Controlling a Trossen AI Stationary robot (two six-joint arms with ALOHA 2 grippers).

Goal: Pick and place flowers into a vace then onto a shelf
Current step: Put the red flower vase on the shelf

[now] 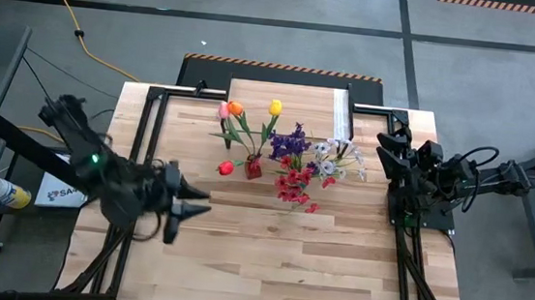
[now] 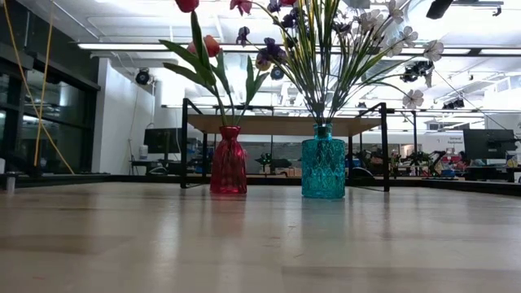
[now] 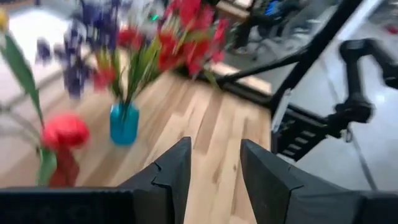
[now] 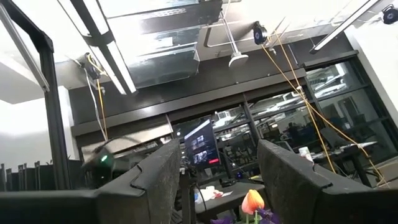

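Only one piece of lettering is seen. On a white box (image 1: 53, 191) lying on the floor just off the tabletop's left edge, partly hidden under the left arm, the dark letters "SA" can be made out in the high view; the rest of the word is covered. No label, brand or number can be read on the vases, the flowers or the shelf. The monitor screens seen in the room are too small to be read.

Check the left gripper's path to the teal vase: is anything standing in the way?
Nothing visible does. The left gripper is open over bare tabletop, with the teal vase ahead. The red vase stands off to one side.
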